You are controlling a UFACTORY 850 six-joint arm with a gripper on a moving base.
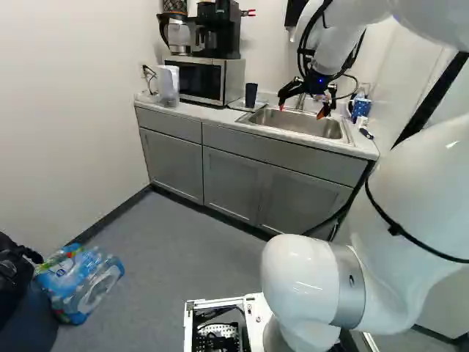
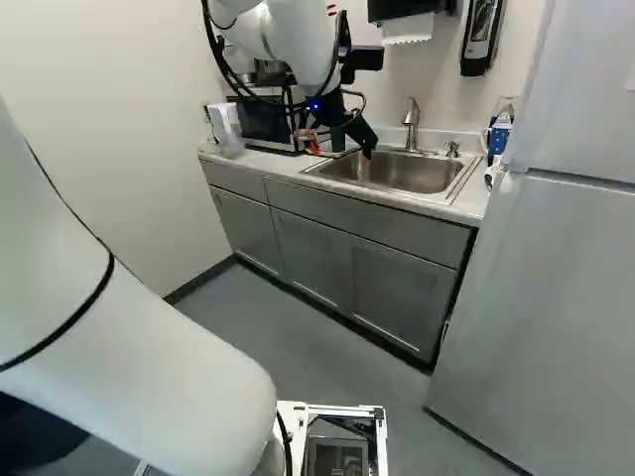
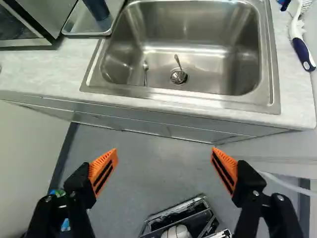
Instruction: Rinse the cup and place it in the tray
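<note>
And there it was, one dark, tapered cup [image 1: 250,95] in one shiny, rectangular tray [image 3: 79,22], upper middle of the left base view! Just beside, two slim metal utensils [image 3: 145,74] lay in one steel sink [image 3: 198,22]; one black gripper [image 1: 303,108], upper right, had its two ridged orange pads spread wide!

Pale countertop [image 3: 44,74] over grey cabinets [image 1: 172,161], along far side of grey floor [image 1: 168,249]. On countertop, left to right: upright white container [image 1: 168,86] at left end; microwave [image 1: 198,79] just beside; shallow tray [image 3: 86,33] between microwave and steel sink [image 3: 270,64], sink set into top; blue container [image 1: 360,108] at far right; blue-and-white brush [image 3: 301,49] nearer, right of sink. On floor: wrapped bottle pack [image 1: 80,286] near left; tall refrigerator [image 2: 556,297] at right.
</note>
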